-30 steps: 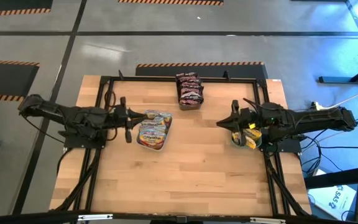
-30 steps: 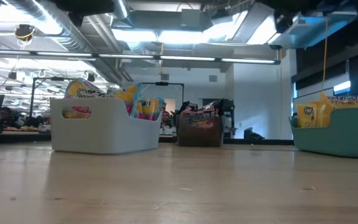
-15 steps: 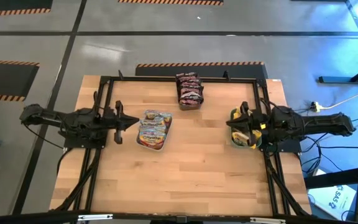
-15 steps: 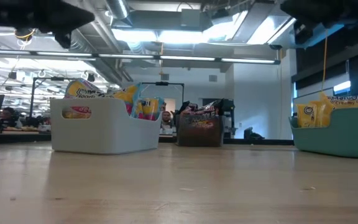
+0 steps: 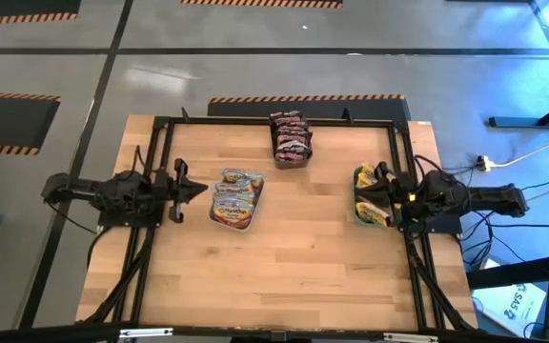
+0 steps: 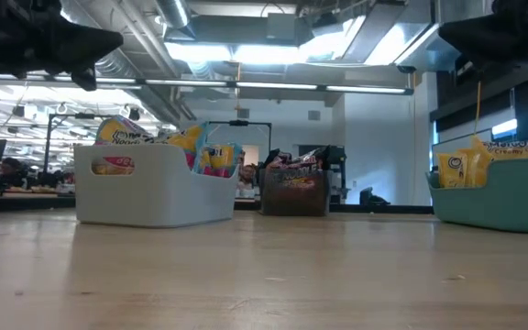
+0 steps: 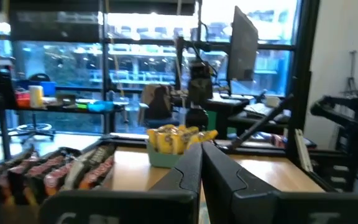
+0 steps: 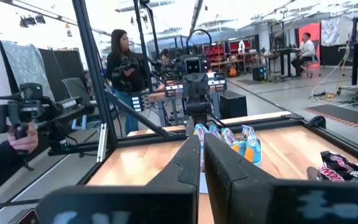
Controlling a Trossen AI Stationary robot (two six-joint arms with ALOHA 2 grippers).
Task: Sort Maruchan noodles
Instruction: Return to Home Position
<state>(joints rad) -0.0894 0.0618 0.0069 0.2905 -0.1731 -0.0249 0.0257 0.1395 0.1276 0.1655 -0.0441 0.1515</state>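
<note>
The Maruchan noodles lie sorted in three bins. Silver-white packets [image 5: 237,197] fill a white bin [image 6: 154,188] at mid left. Dark red packets [image 5: 291,138] sit in a dark bin [image 6: 293,194] at the far middle. Yellow packets [image 5: 365,177] stand in a teal bin [image 6: 493,203] at the right. My left gripper [image 5: 204,189] is shut, empty and level, just left of the white bin. My right gripper [image 5: 360,189] is shut and empty above the teal bin. Both wrist views show shut fingers [image 7: 201,163] [image 8: 201,155].
A black frame [image 5: 284,121] runs around the table's edges. Bare wood [image 5: 284,257] covers the near half of the table. Beyond the table a person [image 8: 122,62] stands, and a hand [image 8: 17,140] holds a device at the side.
Both arms have folded back toward their own sides of the table and sunk. The right gripper has drawn back toward the right edge over the teal bin. In the low view both dark grippers have come down into the picture's top corners. The packets have kept still.
</note>
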